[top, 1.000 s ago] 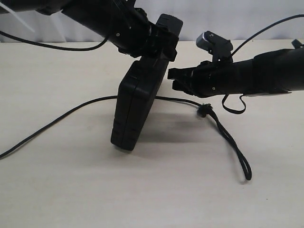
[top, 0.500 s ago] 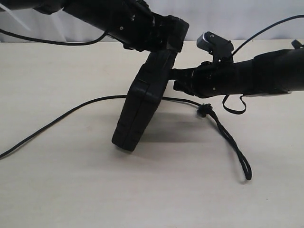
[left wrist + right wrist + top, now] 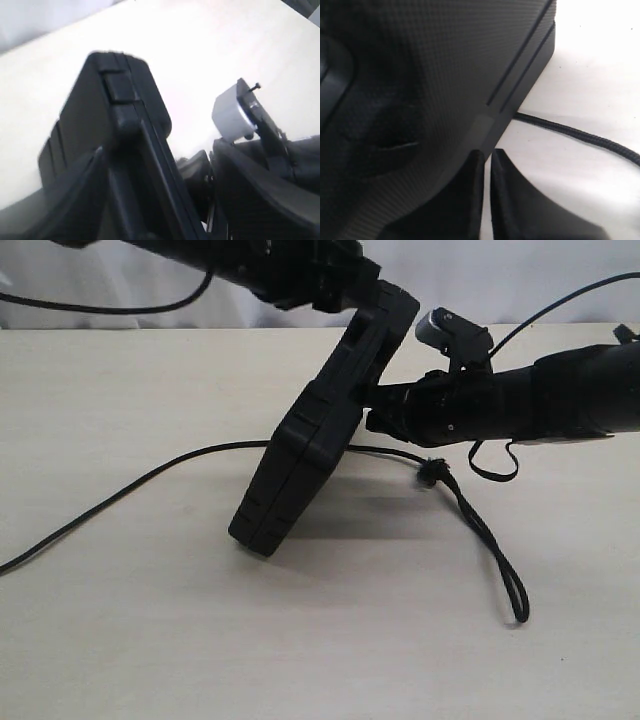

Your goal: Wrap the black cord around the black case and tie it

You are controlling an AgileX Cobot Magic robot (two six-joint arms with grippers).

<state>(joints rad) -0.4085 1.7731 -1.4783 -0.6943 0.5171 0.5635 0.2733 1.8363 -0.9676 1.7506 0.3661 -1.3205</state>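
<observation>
Left pincer (image 3: pixel 370 297) is moving up and away from the top edge of the black case (image 3: pixel 305 455), which is tilted with its lower end on the bench (image 3: pixel 120 620). Right pincer (image 3: pixel 378 412), pressed together, touches the case's right face. The black cord (image 3: pixel 150 476) crosses the bench behind it.

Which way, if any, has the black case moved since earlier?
Yes. The black case tipped rightward, top toward the knot in the black cord; base stayed.

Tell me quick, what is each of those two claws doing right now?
Left gripper: part open, empty, moving up and away from the top edge of the black case.
Right gripper: shut, empty, tips at the case's side.
</observation>
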